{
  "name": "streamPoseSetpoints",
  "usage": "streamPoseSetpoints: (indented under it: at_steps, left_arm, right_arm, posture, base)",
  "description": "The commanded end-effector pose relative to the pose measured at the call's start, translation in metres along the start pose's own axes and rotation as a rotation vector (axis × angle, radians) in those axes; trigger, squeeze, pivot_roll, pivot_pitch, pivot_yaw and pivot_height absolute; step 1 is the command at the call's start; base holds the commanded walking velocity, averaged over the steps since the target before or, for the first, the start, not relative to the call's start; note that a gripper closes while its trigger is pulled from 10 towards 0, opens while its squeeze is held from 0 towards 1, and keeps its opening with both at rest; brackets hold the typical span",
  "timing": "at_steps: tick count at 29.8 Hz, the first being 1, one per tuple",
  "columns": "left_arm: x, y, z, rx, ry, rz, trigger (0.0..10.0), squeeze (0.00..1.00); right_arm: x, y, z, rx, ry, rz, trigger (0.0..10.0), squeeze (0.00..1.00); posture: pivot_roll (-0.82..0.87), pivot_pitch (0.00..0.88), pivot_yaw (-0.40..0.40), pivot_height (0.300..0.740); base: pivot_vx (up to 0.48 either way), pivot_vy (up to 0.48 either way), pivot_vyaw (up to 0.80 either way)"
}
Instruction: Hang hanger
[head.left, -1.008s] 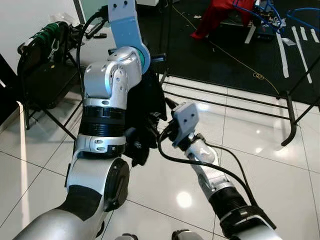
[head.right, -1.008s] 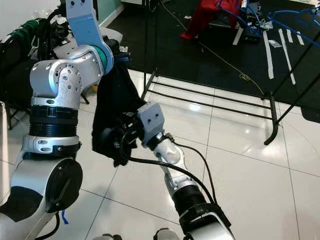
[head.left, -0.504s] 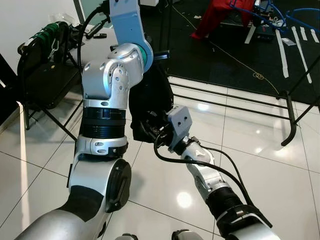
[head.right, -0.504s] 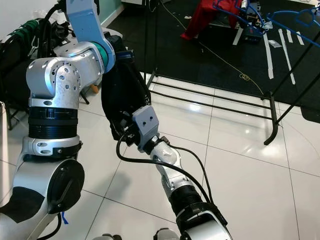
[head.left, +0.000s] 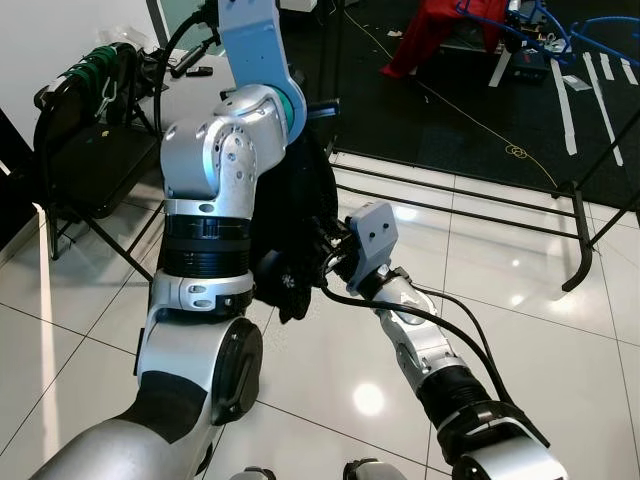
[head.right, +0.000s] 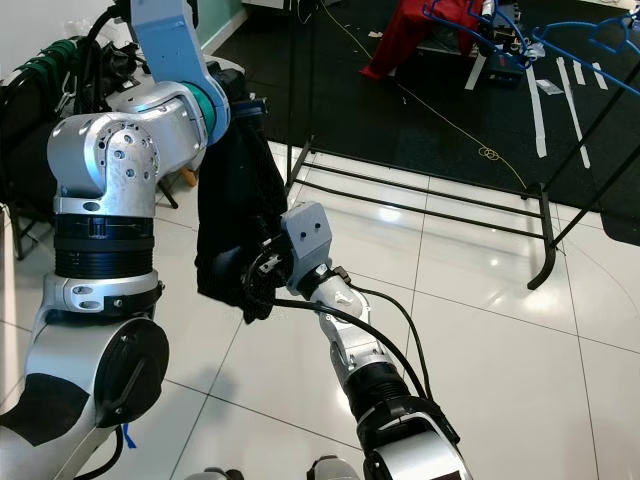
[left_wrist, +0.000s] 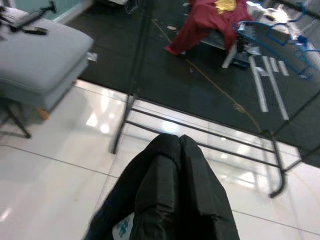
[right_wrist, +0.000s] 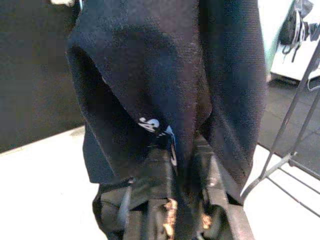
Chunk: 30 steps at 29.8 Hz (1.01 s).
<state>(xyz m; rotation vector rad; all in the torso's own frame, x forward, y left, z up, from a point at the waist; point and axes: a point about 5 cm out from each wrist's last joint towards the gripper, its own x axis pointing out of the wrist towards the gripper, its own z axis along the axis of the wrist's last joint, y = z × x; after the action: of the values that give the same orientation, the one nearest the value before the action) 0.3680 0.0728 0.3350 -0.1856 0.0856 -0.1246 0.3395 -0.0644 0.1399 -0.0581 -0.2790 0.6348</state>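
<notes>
A white tiled floor (head.left: 560, 330) is spreading under the robot, meeting a dark mat (head.left: 470, 90) farther out. A black rack (head.right: 500, 215) is standing with its low rails across the seam between tile and mat. At the robot's left a black folding chair (head.left: 85, 150) is sitting on the tiles, with green hangers (head.left: 95, 65) bunched on its back. Beyond it a grey seat (left_wrist: 35, 55) is standing at the edge of the mat. A red cloth (head.left: 430, 30) is lying on the mat far ahead, with blue hangers (head.right: 540, 25) just beside it.

The left arm (head.left: 215, 210) is reaching up and forward, and a black garment (head.right: 235, 215) is hanging down from it in front of the robot, clear of the floor and apart from the rack. The left gripper's fingers are closed on that cloth. No hanger can be made out inside the garment.

The right gripper (head.right: 255, 290) is pushing into the garment's lower edge from the robot's right. In the right wrist view its fingers (right_wrist: 150, 185) are lying slightly apart, with a fold of the black cloth running down between them, and they are pinching that fold. A small white mark (right_wrist: 150, 124) is showing on the cloth just above them.
</notes>
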Motion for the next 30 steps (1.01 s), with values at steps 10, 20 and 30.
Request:
streamPoseSetpoints:
  at_steps: [10,20,30]
  left_arm:
    - [0.014,0.071,-0.022,0.331,-0.112,0.267,10.0,0.00]
    - [0.010,0.095,-0.067,0.467,-0.069,0.100,10.0,0.00]
    - [0.000,0.076,-0.121,0.543,0.017,-0.105,10.0,0.00]
  right_arm:
    - [-0.028,-0.026,0.019,0.015,-0.066,-0.023,0.0,0.00]
    - [-0.032,-0.055,0.057,0.094,-0.170,-0.068,0.0,0.00]
    - [-0.015,-0.048,0.101,0.423,-0.331,0.018,0.0,0.00]
  posture:
    - [-0.04,0.047,0.070,0.740]
    - [-0.04,0.057,0.062,0.740]
    - [-0.04,0.061,0.057,0.740]
  base:
    - [0.000,0.000,0.00]
    - [0.000,0.000,0.00]
    - [0.000,0.000,0.00]
